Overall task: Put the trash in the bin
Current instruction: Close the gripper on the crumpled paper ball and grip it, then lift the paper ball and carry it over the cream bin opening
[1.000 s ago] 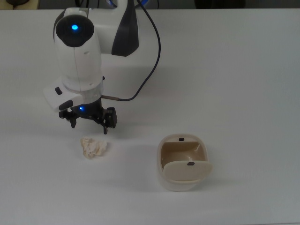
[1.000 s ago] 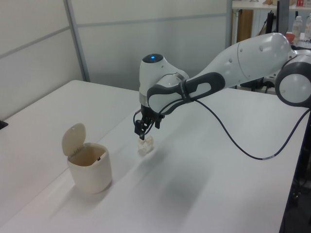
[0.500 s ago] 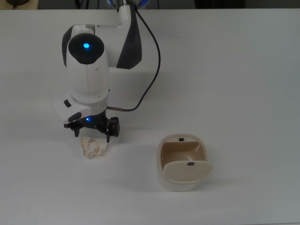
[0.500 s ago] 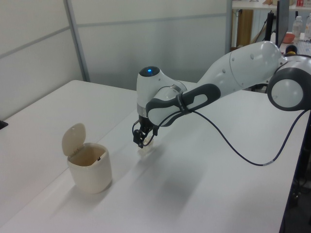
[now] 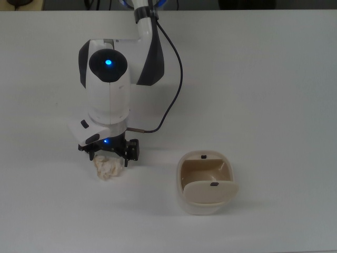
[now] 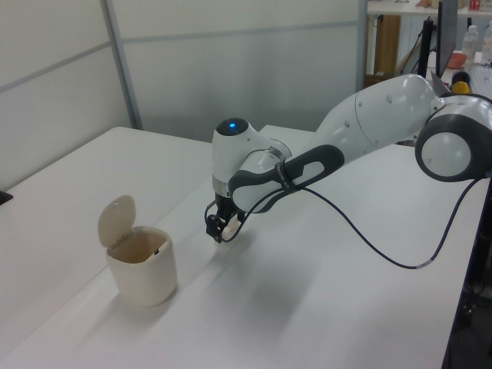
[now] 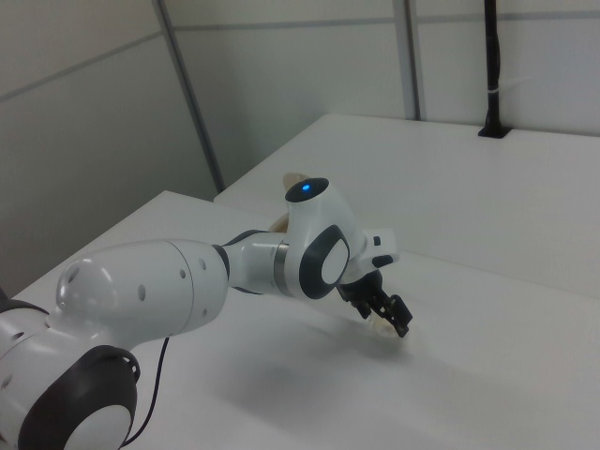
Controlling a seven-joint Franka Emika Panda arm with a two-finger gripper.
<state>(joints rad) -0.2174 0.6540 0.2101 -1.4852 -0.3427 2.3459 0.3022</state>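
A white table point(image 5: 274, 95) fills the top view. In the left view, grey wall panels point(image 6: 231, 69) stand behind its far edge, with bottles point(image 6: 470, 42) on a shelf near the upper right corner.

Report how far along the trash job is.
Done: the bin stands with its lid swung open. In hand: the gripper is right at the trash, which lies on the table. Left: grasp it, carry it over, drop it in.

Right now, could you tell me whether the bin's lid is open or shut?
Open. The bin shows its empty inside in the top view, and the lid stands up above the rim.
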